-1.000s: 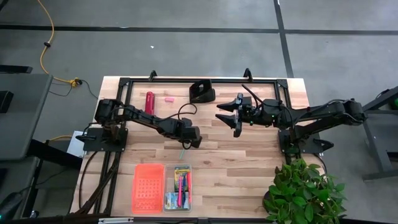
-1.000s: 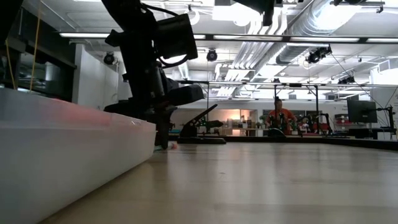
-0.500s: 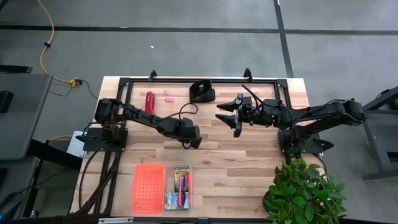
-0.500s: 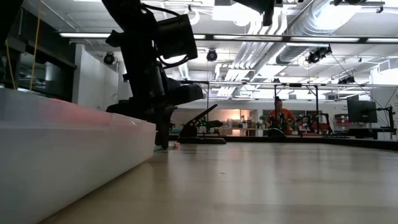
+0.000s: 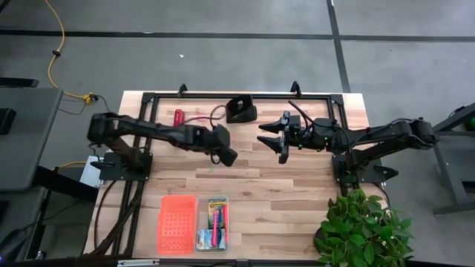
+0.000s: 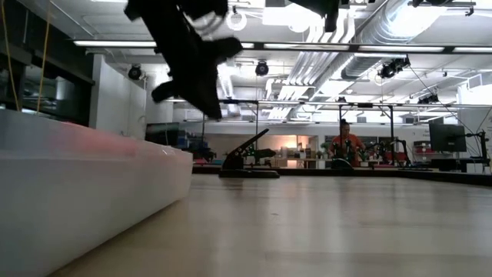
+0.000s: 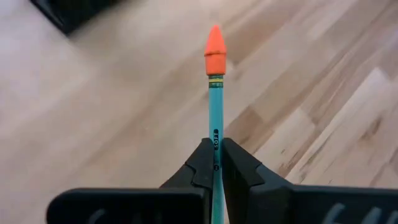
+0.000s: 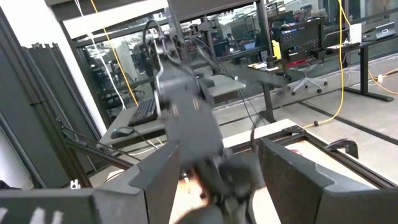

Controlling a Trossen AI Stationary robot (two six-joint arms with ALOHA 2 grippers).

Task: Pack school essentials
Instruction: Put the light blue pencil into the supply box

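Observation:
My left gripper (image 7: 216, 146) is shut on a thin blue-green pencil (image 7: 215, 99) with an orange cap (image 7: 214, 43). In the high view this gripper (image 5: 228, 157) hangs over the middle of the table; the low view shows it (image 6: 206, 108) well above the board. The open packing box (image 5: 214, 222) near the near edge holds pens and a yellow-green crayon box. My right gripper (image 5: 277, 141) waits open, right of centre, pointing toward the left arm. The pink eraser is partly hidden. My left gripper pinches the pencil's shaft (image 7: 215, 127) between its two fingers. The pencil lies along the fingers and sticks out past their tips, capped end foremost. It is lifted clear of the table.
An orange-red lid (image 5: 178, 222) lies left of the box. A black block (image 5: 240, 109) and a red bar (image 5: 178, 116) sit by the far edge. A potted plant (image 5: 364, 230) fills the near right corner. In the low view a white wall (image 6: 77, 192) stands at left.
My left gripper has risen from the table with the pencil, which lay on the board a second ago and is now lifted clear. The gripper has moved slightly toward the far edge, and the arm's rear joints have swung back to the left.

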